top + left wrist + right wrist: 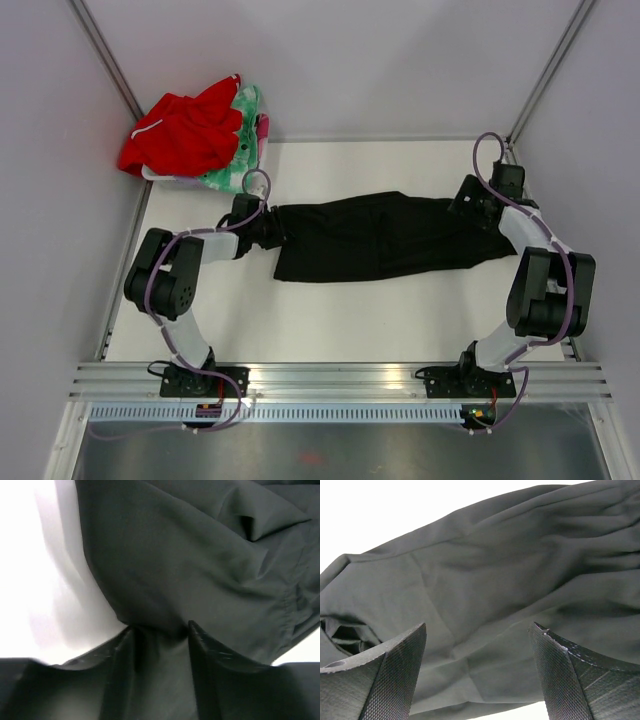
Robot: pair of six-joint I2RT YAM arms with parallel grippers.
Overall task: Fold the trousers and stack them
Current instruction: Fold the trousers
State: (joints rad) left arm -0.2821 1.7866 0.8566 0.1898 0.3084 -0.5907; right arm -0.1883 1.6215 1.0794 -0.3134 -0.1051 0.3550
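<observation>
Left gripper (161, 628) is closing on a fold of the trousers (380, 237), right gripper (479, 626) is seen spread wide over them.

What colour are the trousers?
The trousers are plain black, clearest in the top view.
</observation>
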